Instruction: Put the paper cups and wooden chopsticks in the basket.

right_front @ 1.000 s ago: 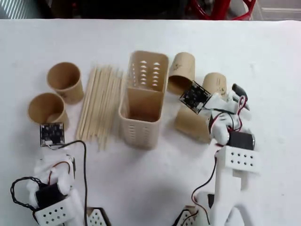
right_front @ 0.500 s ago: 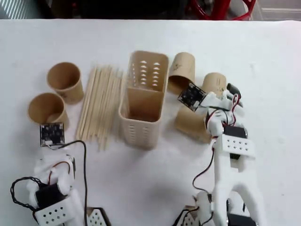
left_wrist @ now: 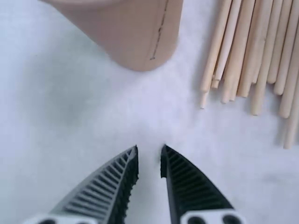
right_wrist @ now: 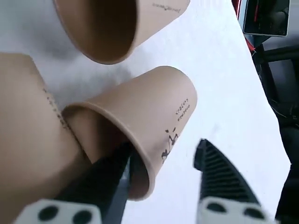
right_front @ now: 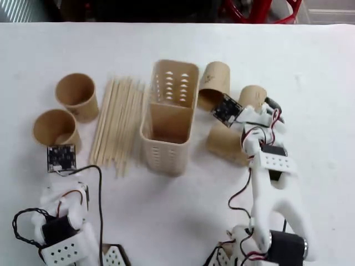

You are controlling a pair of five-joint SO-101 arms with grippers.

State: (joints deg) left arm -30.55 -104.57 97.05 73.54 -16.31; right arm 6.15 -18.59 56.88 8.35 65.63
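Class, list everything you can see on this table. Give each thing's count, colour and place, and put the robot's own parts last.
paper cups: five, brown; two upright to the left of the chopsticks, three on their sides to the right of the basket.
wooden chopsticks: one loose bundle, pale wood; lying flat between the upright cups and the basket.
basket: one, beige, perforated; middle of the table.
table: one, white; under everything.
left gripper: one, black fingers slightly apart; over bare table near a cup and the chopstick ends.
right gripper: one, black fingers, open; one finger inside the mouth of a lying cup, the other outside it.
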